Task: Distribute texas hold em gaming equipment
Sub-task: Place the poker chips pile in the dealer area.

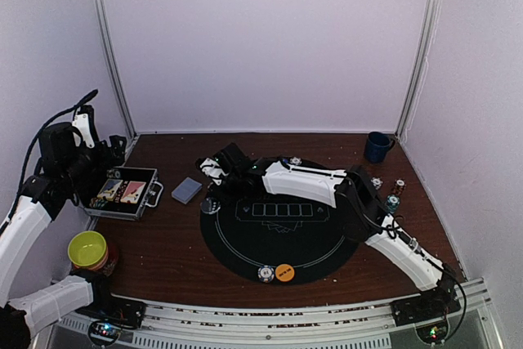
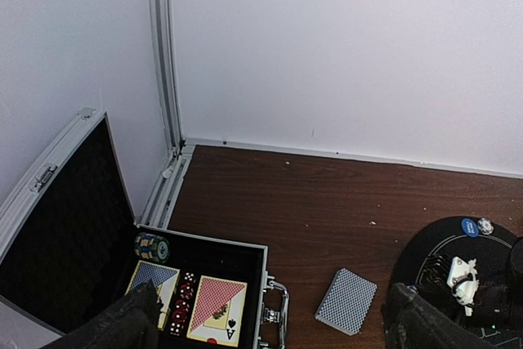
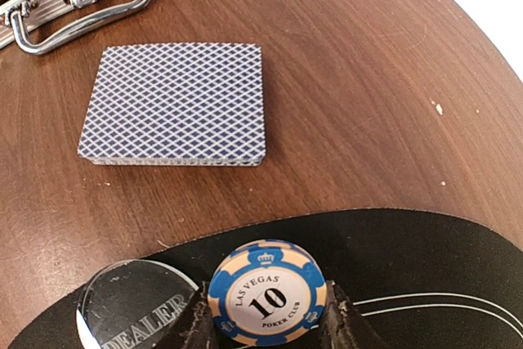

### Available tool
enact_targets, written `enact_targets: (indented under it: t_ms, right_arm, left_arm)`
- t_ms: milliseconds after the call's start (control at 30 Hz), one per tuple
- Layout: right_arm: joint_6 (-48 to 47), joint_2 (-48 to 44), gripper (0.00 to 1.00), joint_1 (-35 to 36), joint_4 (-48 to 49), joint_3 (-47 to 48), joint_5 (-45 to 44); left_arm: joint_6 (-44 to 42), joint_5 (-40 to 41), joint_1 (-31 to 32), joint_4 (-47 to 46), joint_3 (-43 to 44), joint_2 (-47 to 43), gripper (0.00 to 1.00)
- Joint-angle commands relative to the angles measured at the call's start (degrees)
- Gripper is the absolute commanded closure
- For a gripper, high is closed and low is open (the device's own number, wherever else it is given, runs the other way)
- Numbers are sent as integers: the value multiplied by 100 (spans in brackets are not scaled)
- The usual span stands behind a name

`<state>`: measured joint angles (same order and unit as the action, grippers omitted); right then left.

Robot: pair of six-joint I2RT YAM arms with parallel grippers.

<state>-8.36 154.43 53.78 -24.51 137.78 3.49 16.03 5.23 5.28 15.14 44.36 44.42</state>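
My right gripper (image 3: pixel 265 320) is shut on a blue-and-cream "10" poker chip (image 3: pixel 268 293), held on edge at the left rim of the black mat (image 3: pixel 425 259). In the top view it (image 1: pixel 214 176) reaches across the mat. A clear dealer button (image 3: pixel 135 308) lies just left of the chip. The grey-blue-backed deck (image 3: pixel 176 104) lies on the wood beyond, and shows in the top view (image 1: pixel 186 190). My left gripper (image 2: pixel 270 337) is open and empty above the open case (image 2: pixel 204 244), which holds cards, dice and a chip stack (image 2: pixel 152 247). A chip (image 1: pixel 265 273) and an orange button (image 1: pixel 284 272) lie at the mat's near edge.
A dark blue cup (image 1: pixel 377 146) stands at the back right. A yellow-green bowl (image 1: pixel 87 248) sits at the near left. Small chip stacks (image 1: pixel 393 201) stand right of the mat. The case's metal handle (image 3: pixel 82 6) faces the deck. White walls enclose the table.
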Motion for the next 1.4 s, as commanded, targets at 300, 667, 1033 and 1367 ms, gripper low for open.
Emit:
enact_targets:
  t_ms: [300, 667, 1033, 1367]
  right_arm:
    - [10, 196, 60, 56, 132, 298, -296]
    - [-34, 162, 48, 56, 63, 327, -226]
    - [-35, -194, 41, 63, -20, 362, -290]
    - [41, -867, 26, -33, -306, 172, -697]
  left_arm:
    - [6, -28, -87, -144, 55, -22, 2]
    - [6, -49, -97, -143, 64, -22, 2]
    - [5, -49, -116, -143, 64, -30, 2]
    - [7, -49, -118, -143, 55, -32, 2]
